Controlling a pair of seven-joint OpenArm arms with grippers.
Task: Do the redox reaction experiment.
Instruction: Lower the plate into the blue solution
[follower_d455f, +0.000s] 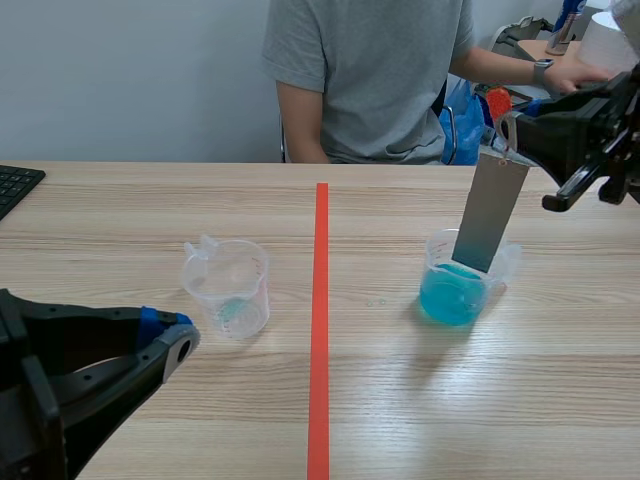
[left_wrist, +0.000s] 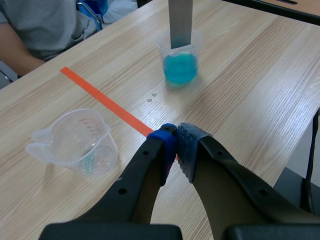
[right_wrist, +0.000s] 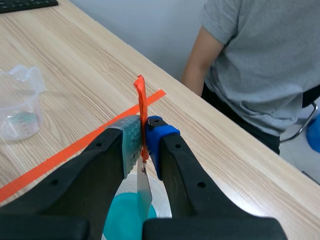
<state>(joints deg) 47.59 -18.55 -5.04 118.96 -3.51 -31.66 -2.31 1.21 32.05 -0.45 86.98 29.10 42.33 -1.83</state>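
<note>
My right gripper (follower_d455f: 510, 135) (right_wrist: 144, 132) is raised at the right, shut on the orange tag (right_wrist: 141, 95) of a grey metal strip (follower_d455f: 490, 215) (right_wrist: 144, 192) (left_wrist: 180, 22). The strip hangs down into a clear beaker of blue liquid (follower_d455f: 455, 290) (left_wrist: 180, 62) directly under the gripper; whether its lower end touches the liquid I cannot tell. An empty clear beaker (follower_d455f: 228, 288) (left_wrist: 75, 142) (right_wrist: 20, 107) stands left of the tape line. My left gripper (follower_d455f: 170, 325) (left_wrist: 176, 142) is raised at the near left, shut on nothing, near and to the side of the empty beaker.
An orange tape line (follower_d455f: 320, 320) runs down the table's middle. A black keyboard (follower_d455f: 15, 185) lies at the far left edge. A person in a grey shirt (follower_d455f: 370, 80) sits across the table, with a blue bag (follower_d455f: 462, 125) behind.
</note>
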